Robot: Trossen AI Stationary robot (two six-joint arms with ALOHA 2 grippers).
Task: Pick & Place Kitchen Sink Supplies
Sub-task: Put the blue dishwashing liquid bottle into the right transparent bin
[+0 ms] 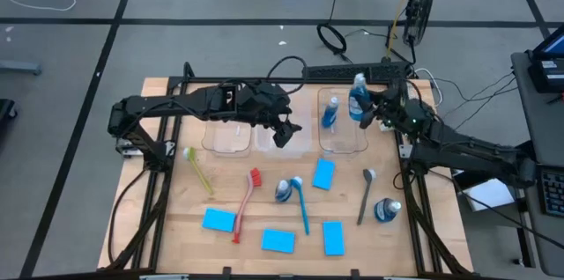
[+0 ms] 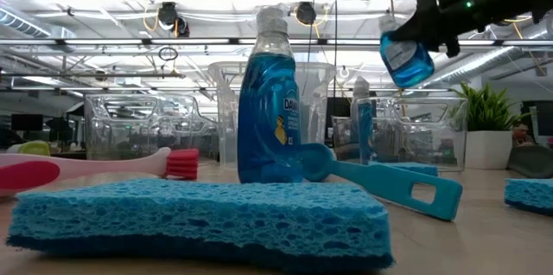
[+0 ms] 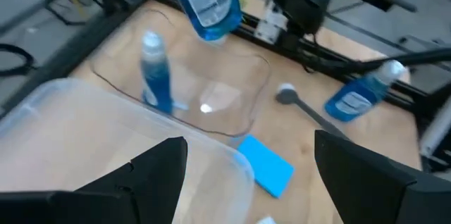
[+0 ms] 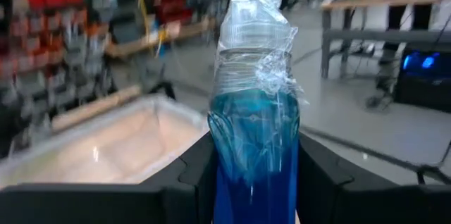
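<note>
nearest the front edge of the wooden worktop (image 1: 176,236), well short of the right-hand clear plastic bin (image 1: 343,143), lie three flat blue rectangular sponges (image 1: 278,240), with a fourth (image 1: 323,173) closer to that bin. between them and the bin sit a slim red long-handled brush (image 1: 245,205), a blue long-handled brush (image 1: 300,202) touching an upright small blue bottle with a grey cap (image 1: 283,191), a grey long-handled brush (image 1: 365,195) and a second small blue bottle (image 1: 386,210) standing upright; a yellow-green long-handled brush (image 1: 199,169) rests far off to the bin's left.

one more small blue bottle (image 1: 330,110) already stands inside the right-hand bin. the right pincer (image 1: 370,106) hangs above that bin's far right corner, clenched on a fourth small blue bottle (image 1: 358,99) at its waist, the bottle tilted and clear of the bin floor. the left pincer (image 1: 284,132) hovers released over the neighbouring middle clear bin (image 1: 280,139), just left of the right-hand bin, holding nothing.

my judgement: the step in hand is lowering this bottle in. released from this height and tilt, it could topple, knock over the standing bottle, or catch the bin rim and roll out. the two arms are also close together here, so a careless swing by either risks a collision.
</note>
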